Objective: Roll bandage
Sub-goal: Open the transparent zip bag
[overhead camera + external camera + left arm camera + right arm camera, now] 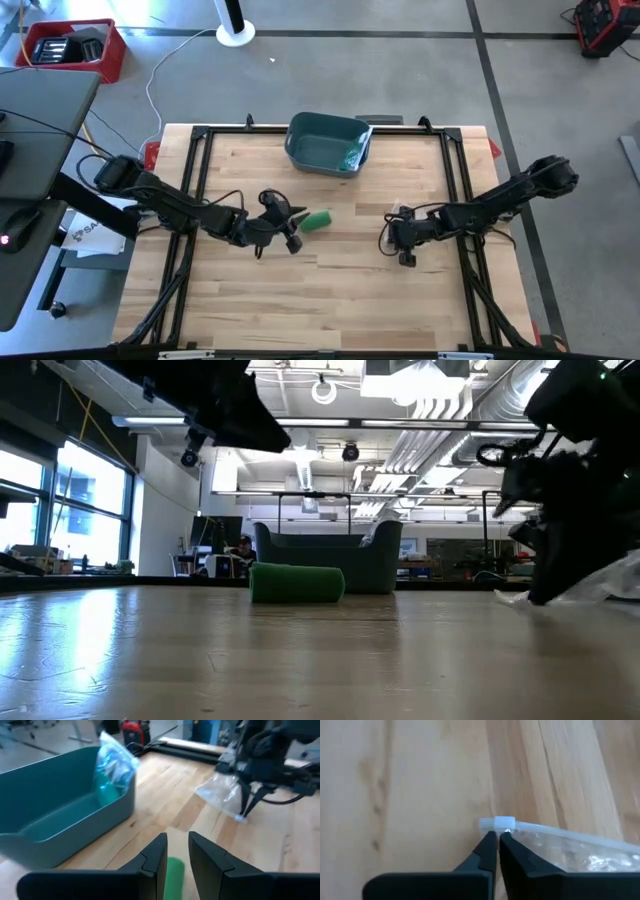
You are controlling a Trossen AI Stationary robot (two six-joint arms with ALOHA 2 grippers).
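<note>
Overhead, the green bandage roll (316, 220) lies near the middle of the wooden table (330, 300), just beside the left gripper (291, 228), while the right gripper (402, 243) stands toward the right edge. Level with the table, the roll sits before the teal bin (330, 556), a workshop behind. At the wrists, the left fingers (156, 862) are slightly spread over the roll; the right gripper is pressed together, pinching the slider of a clear zip bag (580, 847), so I judge it should pull slowly.

No readable text, labels or numbers anywhere, except a few printed letters on a white sheet at the left in the overhead view.
</note>
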